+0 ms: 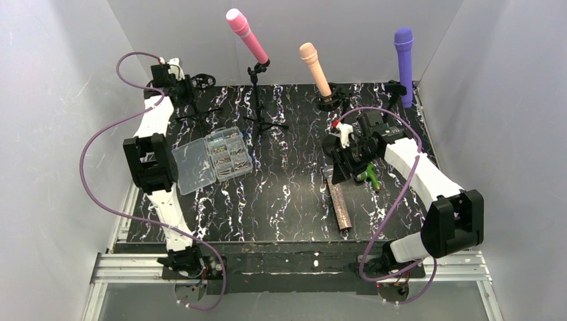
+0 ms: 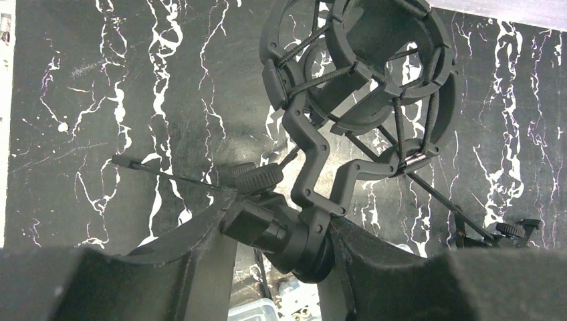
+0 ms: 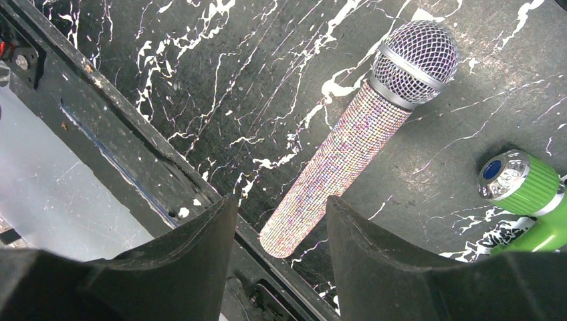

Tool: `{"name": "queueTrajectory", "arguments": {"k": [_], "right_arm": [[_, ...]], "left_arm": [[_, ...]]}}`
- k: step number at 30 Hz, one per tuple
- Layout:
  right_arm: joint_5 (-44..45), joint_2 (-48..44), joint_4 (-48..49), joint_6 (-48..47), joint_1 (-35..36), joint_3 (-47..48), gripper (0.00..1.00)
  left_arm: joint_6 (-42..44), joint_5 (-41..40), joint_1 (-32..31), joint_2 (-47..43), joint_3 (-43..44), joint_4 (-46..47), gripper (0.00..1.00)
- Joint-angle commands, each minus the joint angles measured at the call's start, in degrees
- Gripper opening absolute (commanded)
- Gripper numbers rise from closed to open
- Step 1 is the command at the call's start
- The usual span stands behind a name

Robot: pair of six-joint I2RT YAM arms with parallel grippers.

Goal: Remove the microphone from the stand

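Left gripper [image 2: 281,221] is clamped on the swivel joint of the stand [image 2: 361,73], just under its ring-shaped shock mount. Right gripper [image 3: 281,200] hangs well to the right of the stand with its jaws apart. Beneath it the glittery microphone [image 3: 348,144] lies flat on the marbled table [image 1: 287,200], out of the stand, its tail end between the fingers with a gap on each side. A clear plastic box [image 1: 210,159] sits near the stand, on its near side.

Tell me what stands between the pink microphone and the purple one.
The peach microphone, tilted in its black holder, stands between them; the top external view shows it.
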Motion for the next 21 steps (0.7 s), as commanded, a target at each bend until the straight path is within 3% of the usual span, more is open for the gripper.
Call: {"name": "queueTrajectory", "arguments": {"k": [1, 7, 8, 10, 12, 14, 15, 21], "right_arm": [[-1.4, 0.6, 0.6, -0.4, -0.3, -0.3, 0.59], [-1.8, 1.5, 0.2, -0.4, -0.3, 0.4, 0.59], [-1.8, 1.5, 0.2, -0.5, -0.3, 0.5, 0.59], [-1.4, 1.2, 0.1, -0.4, -0.3, 0.5, 0.59], [-0.9, 0.5, 0.1, -0.6, -0.3, 0.6, 0.59], [-0.6, -0.3, -0.1, -0.7, -0.3, 0.7, 0.59], [-0.5, -0.6, -0.3, -0.8, -0.2, 0.8, 0.59], [-0.1, -2.8, -1.2, -1.5, -0.3, 1.8, 0.59]], "left_arm": [[2.0, -2.3, 0.4, 2.7, -4.4, -15.9, 0.00], [3.0, -0.6, 0.4, 2.5, -4.0, -15.4, 0.00], [3.4, -0.2, 0.4, 2.4, -3.8, -15.3, 0.08], [4.3, 0.9, 0.4, 1.9, -3.6, -14.6, 0.43], [4.8, 1.6, 0.4, 0.8, -3.6, -13.6, 0.71], [4.8, 2.3, 0.4, -0.3, -2.9, -13.1, 0.91], [5.6, 2.7, 0.4, -1.0, -2.4, -12.8, 0.97], [9.1, 2.9, 0.4, -4.2, 3.7, -16.1, 0.98]]}}
